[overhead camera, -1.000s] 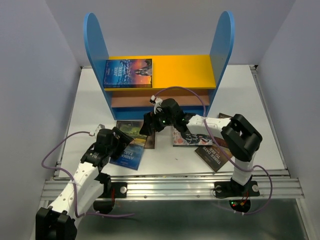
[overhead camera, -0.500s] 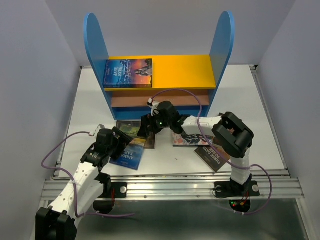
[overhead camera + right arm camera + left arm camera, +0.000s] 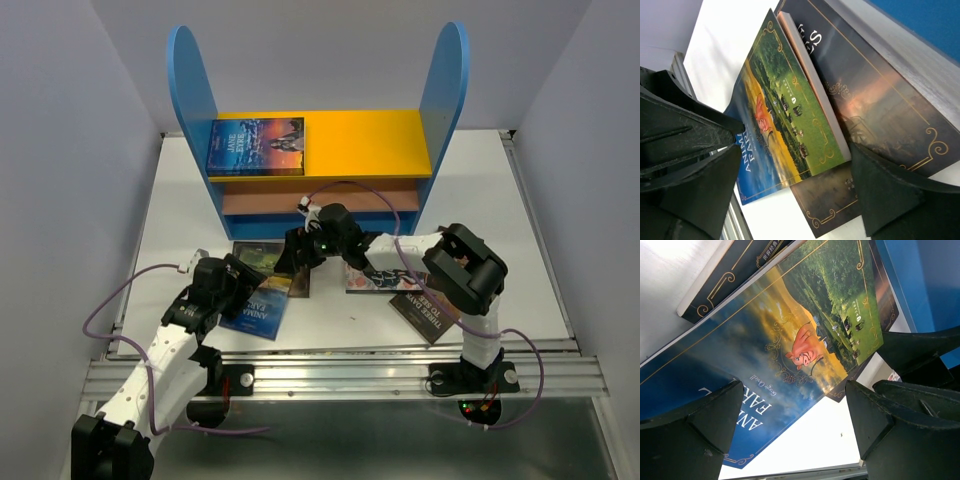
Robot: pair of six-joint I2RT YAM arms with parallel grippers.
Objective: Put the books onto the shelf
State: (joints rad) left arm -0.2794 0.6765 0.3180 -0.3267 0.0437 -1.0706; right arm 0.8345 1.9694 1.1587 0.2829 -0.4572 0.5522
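One blue book point(image 3: 255, 147) lies on the yellow upper board of the shelf point(image 3: 370, 145). The other books lie on the table. The Animal Farm book point(image 3: 258, 312) point(image 3: 790, 350) point(image 3: 780, 125) rests slanted on a dark book point(image 3: 262, 256) point(image 3: 835, 202), with another dark book point(image 3: 875, 100) beside it. My left gripper point(image 3: 248, 282) point(image 3: 795, 427) stands open over Animal Farm's near corner, holding nothing. My right gripper point(image 3: 293, 256) point(image 3: 795, 192) hangs open over the same pile's far right corner, also holding nothing. Two more books point(image 3: 362, 280) point(image 3: 428, 312) lie to the right.
The shelf's blue base point(image 3: 920, 25) stands just behind the pile. Both grippers crowd the same pile; the right one's fingers point(image 3: 920, 355) show in the left wrist view. The table's metal front rail point(image 3: 340, 375) runs close to Animal Farm's near edge.
My right gripper has shifted a little left and lower toward the pile of books. The left arm and the books have not moved.
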